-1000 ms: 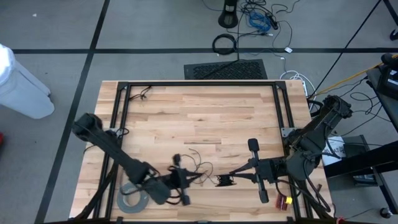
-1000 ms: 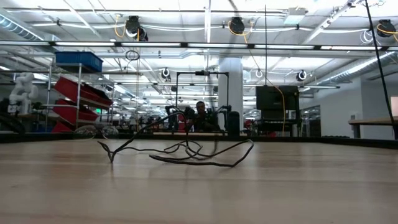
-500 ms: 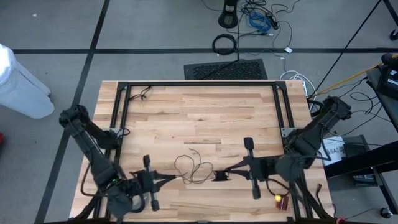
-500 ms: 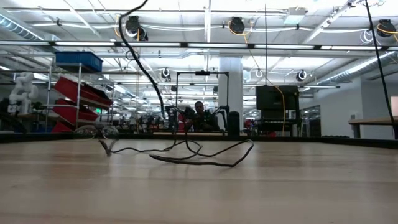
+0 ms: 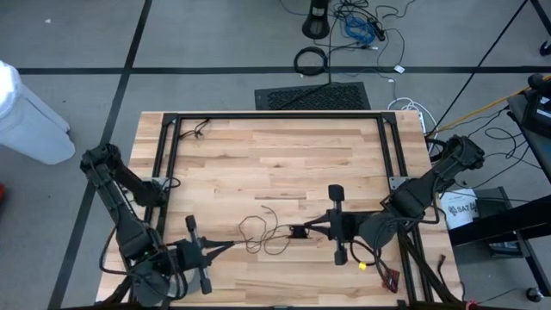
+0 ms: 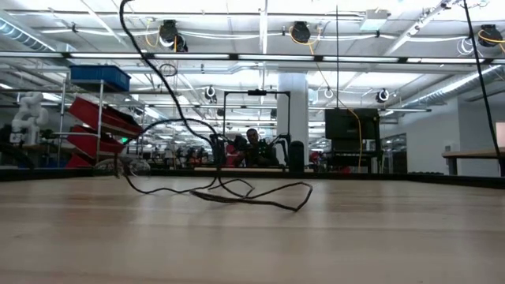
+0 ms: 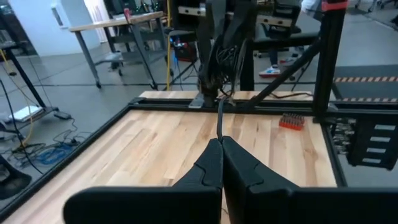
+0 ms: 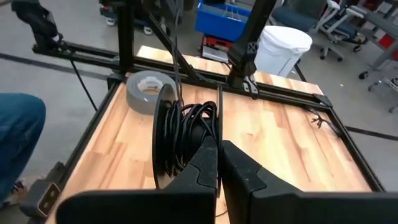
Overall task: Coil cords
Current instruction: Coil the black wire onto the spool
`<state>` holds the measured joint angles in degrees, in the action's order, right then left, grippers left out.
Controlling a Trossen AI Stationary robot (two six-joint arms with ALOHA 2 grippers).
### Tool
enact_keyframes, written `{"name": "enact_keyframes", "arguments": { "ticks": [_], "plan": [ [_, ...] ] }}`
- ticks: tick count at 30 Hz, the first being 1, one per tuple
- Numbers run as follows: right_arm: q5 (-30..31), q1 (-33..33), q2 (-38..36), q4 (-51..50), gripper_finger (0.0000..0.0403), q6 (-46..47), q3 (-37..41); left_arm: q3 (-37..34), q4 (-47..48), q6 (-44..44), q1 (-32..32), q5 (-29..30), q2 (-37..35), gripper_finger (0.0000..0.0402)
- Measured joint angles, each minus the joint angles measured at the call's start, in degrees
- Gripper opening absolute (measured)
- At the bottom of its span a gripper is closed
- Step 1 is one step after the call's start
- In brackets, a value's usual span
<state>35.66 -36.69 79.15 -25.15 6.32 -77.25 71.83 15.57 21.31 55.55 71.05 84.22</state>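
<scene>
Pinching the cord (image 5: 263,237) with both: our left gripper (image 5: 225,245) clamps the wire, right gripper (image 5: 308,230) clenches the disc end.

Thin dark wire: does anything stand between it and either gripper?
Nothing visible. The left gripper is shut on the thin dark wire, the right gripper on its small round black disc; loose loops lie between them.

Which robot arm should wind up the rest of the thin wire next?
Probably the left. The left gripper is shut on the wire partway along, so it can lead it round. The right gripper is shut on the spool, already partly wound, and is best holding that steady.
</scene>
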Motion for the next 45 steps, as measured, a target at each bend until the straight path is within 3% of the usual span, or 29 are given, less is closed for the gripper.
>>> {"name": "enact_keyframes", "arguments": {
  "ticks": [9,19,24,30,35,40,45],
  "plan": [
    [-1.39,0.7,0.88,0.82,0.0,0.55,0.0,0.0,-1.91,-0.98,-0.76,-0.02,-2.47,0.0],
    [-1.5,4.73,5.79,5.62,0.0,-1.12,0.0,0.0,-5.72,-2.81,-6.9,-1.79,-2.53,0.0],
    [0.08,6.47,8.08,6.49,0.0,-1.0,0.0,0.0,-13.97,-8.85,-9.24,-2.16,-2.53,0.0],
    [4.45,7.5,9.48,7.13,0.0,-0.88,-0.02,0.0,-20.16,-12.7,-12.26,-9.03,-2.15,0.0],
    [4.83,7.5,9.57,6.99,0.0,-1.33,-0.02,0.0,-19.34,-12.69,-13.68,-9.96,-1.73,0.0],
    [4.57,7.43,9.57,6.81,0.0,-1.35,-0.02,0.0,-18.84,-12.99,-13.7,-14.51,-1.75,0.0],
    [4.38,6.92,9.57,6.41,0.0,-1.33,-0.02,0.0,-12.81,-12.82,-11.78,-14.82,-1.75,0.0]
  ]
}}
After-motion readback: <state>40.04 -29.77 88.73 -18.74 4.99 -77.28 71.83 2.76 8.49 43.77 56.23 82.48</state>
